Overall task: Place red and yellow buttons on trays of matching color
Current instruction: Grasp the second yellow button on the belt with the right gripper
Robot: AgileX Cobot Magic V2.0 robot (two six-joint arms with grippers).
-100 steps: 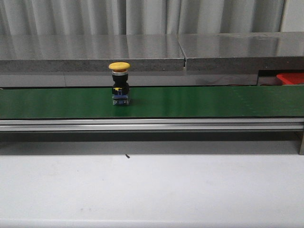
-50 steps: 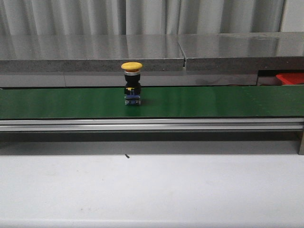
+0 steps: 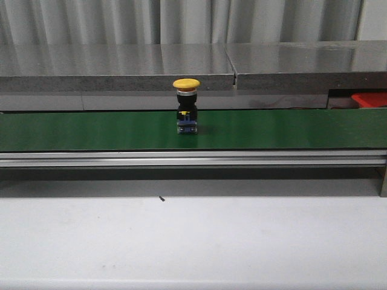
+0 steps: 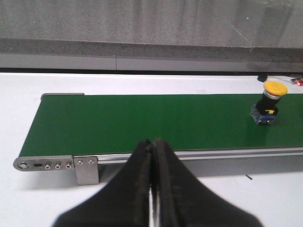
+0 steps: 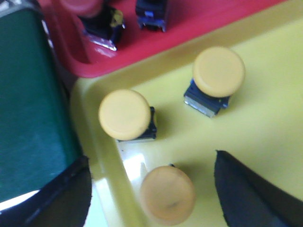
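Observation:
A yellow button point(image 3: 186, 104) stands upright on the green conveyor belt point(image 3: 290, 130), near its middle. In the left wrist view the same yellow button point(image 4: 269, 102) is far off to one side, and my left gripper point(image 4: 152, 141) is shut and empty over the belt's near rail. My right gripper point(image 5: 151, 157) hangs open over the yellow tray point(image 5: 265, 109), with nothing between its fingers. Three yellow buttons point(image 5: 124, 115) sit in that tray, one point(image 5: 166, 194) just below the open jaws. The red tray point(image 5: 199, 28) adjoins it and holds a red button point(image 5: 85, 5). Neither gripper shows in the front view.
The red tray point(image 3: 370, 99) peeks out at the far right behind the belt. A grey ledge point(image 3: 121, 66) runs behind the conveyor, an aluminium rail point(image 3: 193, 159) along its front. White tabletop point(image 3: 193, 241) lies before it. The belt's end point(image 5: 28, 104) borders the trays.
The yellow button on the belt has travelled to the right, from left of centre toward the middle. Nothing else in the front view has moved.

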